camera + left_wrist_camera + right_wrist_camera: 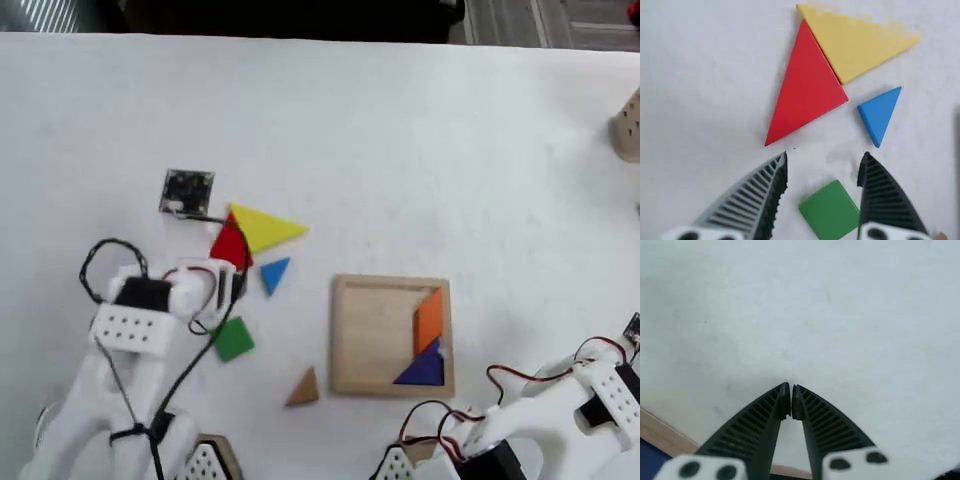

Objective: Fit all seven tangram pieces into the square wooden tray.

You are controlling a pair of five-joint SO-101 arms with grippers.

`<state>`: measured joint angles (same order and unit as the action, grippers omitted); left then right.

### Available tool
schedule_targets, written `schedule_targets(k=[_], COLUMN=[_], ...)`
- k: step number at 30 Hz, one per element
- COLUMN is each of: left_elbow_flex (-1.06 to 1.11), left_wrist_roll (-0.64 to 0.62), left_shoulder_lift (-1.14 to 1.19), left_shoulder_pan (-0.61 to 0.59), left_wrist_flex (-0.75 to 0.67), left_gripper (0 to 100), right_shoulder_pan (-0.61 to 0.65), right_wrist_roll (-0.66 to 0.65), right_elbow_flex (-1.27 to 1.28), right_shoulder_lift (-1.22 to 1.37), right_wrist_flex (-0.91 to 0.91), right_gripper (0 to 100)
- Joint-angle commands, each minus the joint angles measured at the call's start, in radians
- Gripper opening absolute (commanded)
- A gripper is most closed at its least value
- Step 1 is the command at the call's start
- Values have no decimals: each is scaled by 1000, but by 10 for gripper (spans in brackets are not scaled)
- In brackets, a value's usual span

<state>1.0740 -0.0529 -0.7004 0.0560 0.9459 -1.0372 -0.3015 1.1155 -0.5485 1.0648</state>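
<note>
The square wooden tray holds an orange piece and a dark blue triangle along its right side. Loose on the white table to its left lie a yellow triangle, a red triangle, a small blue triangle, a green square and a tan triangle. My left gripper is open and empty. The green square lies between its fingers, and the red triangle is just ahead. My right gripper is shut on nothing over bare table, by the tray's edge.
The left arm and its cables cover the table left of the loose pieces. The right arm lies at the front right. A tan perforated object stands at the right edge. The table's far half is bare white.
</note>
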Motion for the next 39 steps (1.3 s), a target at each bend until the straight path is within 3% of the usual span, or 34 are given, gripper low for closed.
schedule_targets(k=[1,7,12,16,20,29,39], left_elbow_flex=[-63,-32,21,20,12,-2,-198], left_wrist_roll=[-2,-3,-2,-9,-74,-80,-75], left_shoulder_lift=[65,73,73,74,74,82,420], left_shoulder_pan=[101,205,176,142,183,209,208], left_wrist_flex=[3,-21,-83,-133,-147,-146,-147], left_gripper=[232,234,237,313,343,343,343], right_shoulder_pan=[12,12,12,13,13,13,13], right_wrist_roll=[-11,-11,-11,-11,-11,-11,-11], right_elbow_flex=[-3,-3,-3,-3,-3,-3,-3], right_shoulder_lift=[-30,-30,-30,-30,-30,-30,-30], right_wrist_flex=[-13,-13,-15,-15,-15,-15,-15], right_gripper=[17,17,17,17,17,17,17])
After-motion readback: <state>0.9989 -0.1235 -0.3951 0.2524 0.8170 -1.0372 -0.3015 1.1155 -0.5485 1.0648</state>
